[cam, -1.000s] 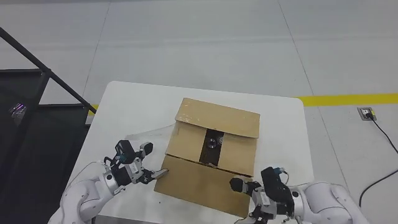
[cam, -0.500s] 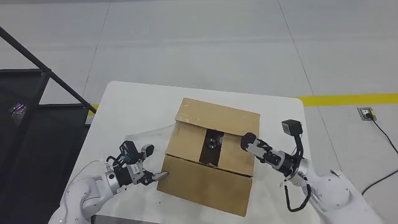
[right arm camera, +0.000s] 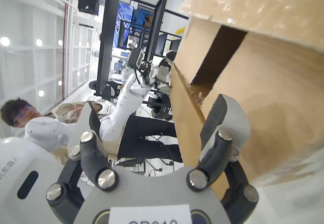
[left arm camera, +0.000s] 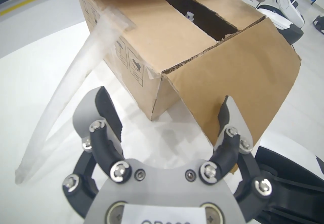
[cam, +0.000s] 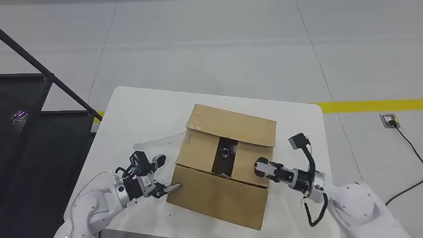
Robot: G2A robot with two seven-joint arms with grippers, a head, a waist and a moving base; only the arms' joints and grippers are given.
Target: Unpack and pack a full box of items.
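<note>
A brown cardboard box (cam: 228, 162) stands mid-table, its top flaps parted by a dark slot with a small item (cam: 226, 151) inside. Its near flap (cam: 218, 197) slopes outward. My left gripper (cam: 165, 189) is open at the box's near-left corner; in the left wrist view the gripper (left arm camera: 164, 98) straddles that corner of the box (left arm camera: 177, 52), one fingertip (left arm camera: 226, 108) against the hanging flap. My right gripper (cam: 261, 168) is open at the box's right edge. In the right wrist view the gripper (right arm camera: 154, 108) has one finger pad (right arm camera: 215, 116) over the box's top flap.
A clear tape strip (left arm camera: 76, 83) hangs from the box's left top edge down to the white table (cam: 145, 125). Bare tabletop lies left of and behind the box. The table's right edge (cam: 324, 145) is close to my right arm.
My right arm swung from the box's near-right corner up along its right side and is still moving. My left gripper edged slightly closer to the box.
</note>
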